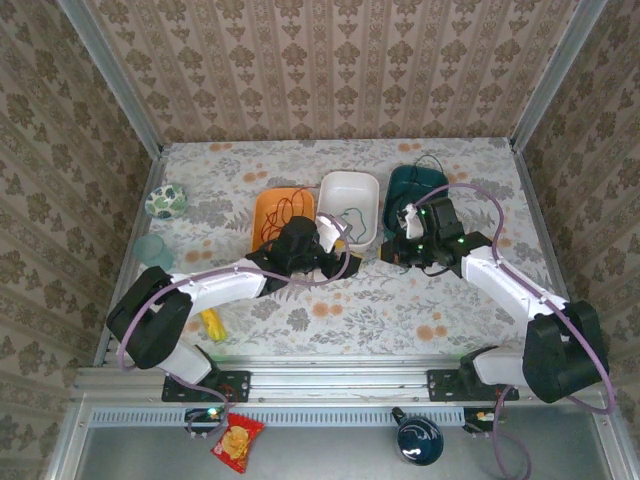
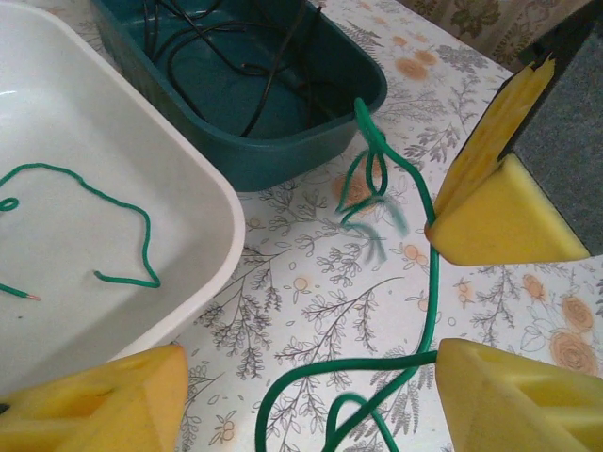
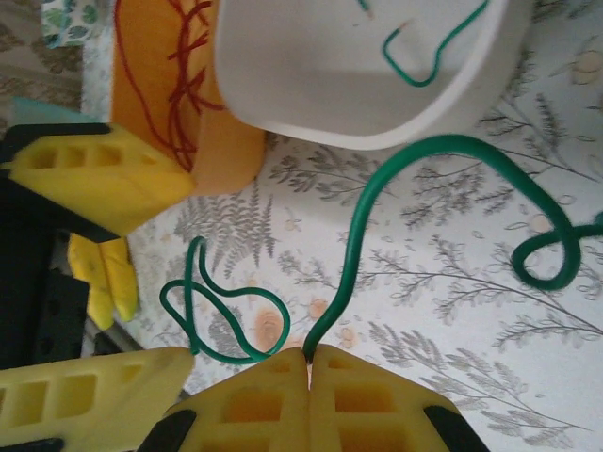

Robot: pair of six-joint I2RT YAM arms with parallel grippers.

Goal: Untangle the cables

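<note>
Beside the tray [image 3: 283, 122], we pinch the green cable [image 3: 353, 254] in the closed right pincer [image 3: 309, 363]; the left pincer [image 2: 306, 400] gapes, empty. The cable seems light and springy; we'd grip near the loop [image 3: 229, 355]

The white tub [image 2: 209, 193] and the teal tub [image 2: 301, 162] are smooth plastic, a bit shiny. The green cable [image 2: 431, 282] has a smooth plastic skin. The yellow pads [image 2: 499, 224] look soft and spongy, not shiny. The table [image 2: 311, 301] has a flat, dull flowery cover.
</note>
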